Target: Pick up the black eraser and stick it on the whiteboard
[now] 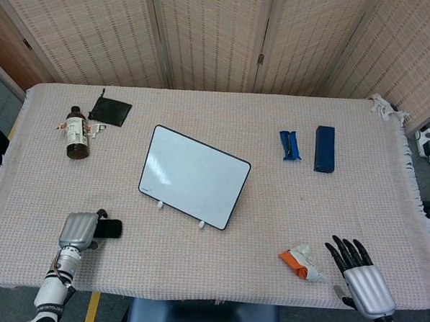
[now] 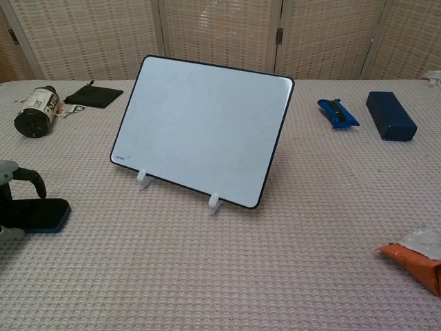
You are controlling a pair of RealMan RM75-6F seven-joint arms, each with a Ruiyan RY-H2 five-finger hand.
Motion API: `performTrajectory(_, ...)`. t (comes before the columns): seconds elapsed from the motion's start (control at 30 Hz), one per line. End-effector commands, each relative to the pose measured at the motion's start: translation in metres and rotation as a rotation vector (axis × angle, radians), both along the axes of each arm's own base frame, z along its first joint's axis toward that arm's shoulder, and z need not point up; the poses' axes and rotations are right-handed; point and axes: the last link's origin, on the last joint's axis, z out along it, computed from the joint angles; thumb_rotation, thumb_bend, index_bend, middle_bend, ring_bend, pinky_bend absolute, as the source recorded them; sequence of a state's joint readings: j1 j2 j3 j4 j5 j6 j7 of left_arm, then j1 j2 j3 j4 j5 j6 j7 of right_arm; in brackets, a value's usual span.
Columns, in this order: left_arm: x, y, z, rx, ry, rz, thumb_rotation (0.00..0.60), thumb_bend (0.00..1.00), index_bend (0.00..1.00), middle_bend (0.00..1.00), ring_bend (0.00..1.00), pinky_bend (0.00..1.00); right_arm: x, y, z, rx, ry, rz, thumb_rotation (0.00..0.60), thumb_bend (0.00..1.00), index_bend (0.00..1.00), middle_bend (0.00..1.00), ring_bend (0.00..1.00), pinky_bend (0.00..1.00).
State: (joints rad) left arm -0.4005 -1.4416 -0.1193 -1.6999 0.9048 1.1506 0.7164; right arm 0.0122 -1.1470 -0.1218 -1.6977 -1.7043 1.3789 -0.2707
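The black eraser (image 1: pixel 111 228) (image 2: pixel 38 214) lies flat on the tablecloth near the front left edge. My left hand (image 1: pixel 78 230) (image 2: pixel 12 200) is at its left end, with one finger arched down onto its top and the thumb below, so the hand grips it where it lies. The whiteboard (image 1: pixel 193 176) (image 2: pixel 202 129) stands tilted on two white feet in the middle of the table, to the right of the eraser and further back. My right hand (image 1: pixel 357 275) rests at the front right with its fingers spread and nothing in it; the chest view does not show it.
A brown bottle (image 1: pixel 76 133) and a black pouch (image 1: pixel 110 109) lie at the back left. A small blue packet (image 1: pixel 290 145) and a dark blue case (image 1: pixel 324 148) lie at the back right. An orange-and-white wrapper (image 1: pixel 301 263) sits just left of my right hand.
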Motion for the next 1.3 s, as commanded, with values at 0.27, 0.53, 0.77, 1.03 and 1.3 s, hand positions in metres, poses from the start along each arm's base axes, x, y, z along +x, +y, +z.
performTrajectory(0.27, -0.002, 0.003, -0.002, 0.032, -0.009, -0.007, 0.600, 0.35, 0.52, 1.00, 1.00, 1.00, 0.000, 0.000, 0.000, -0.003, 0.000, -0.001, 0.600, 0.32, 0.00, 0.00, 0.00, 0.00)
performTrajectory(0.53, 0.024, -0.002, 0.010, 0.171, -0.058, -0.145, 0.600, 0.42, 0.60, 1.00, 1.00, 1.00, 0.002, 0.002, 0.001, -0.009, -0.008, 0.004, 0.600, 0.32, 0.00, 0.00, 0.00, 0.00)
performTrajectory(0.77, 0.059, 0.011, -0.001, 0.312, -0.018, -0.504, 0.600, 0.42, 0.56, 1.00, 1.00, 1.00, 0.001, 0.002, 0.006, -0.028, -0.026, 0.000, 0.600, 0.32, 0.00, 0.00, 0.00, 0.00)
performTrajectory(1.03, 0.114, 0.039, -0.031, 0.391, -0.054, -0.800, 0.600, 0.42, 0.54, 1.00, 1.00, 1.00, -0.002, 0.001, 0.017, -0.064, -0.058, -0.023, 0.600, 0.32, 0.00, 0.00, 0.00, 0.00)
performTrajectory(1.3, 0.153, 0.057, -0.071, 0.356, -0.083, -0.852, 0.600, 0.40, 0.54, 1.00, 1.00, 1.00, -0.006, 0.002, 0.027, -0.094, -0.082, -0.047, 0.600, 0.32, 0.00, 0.00, 0.00, 0.00)
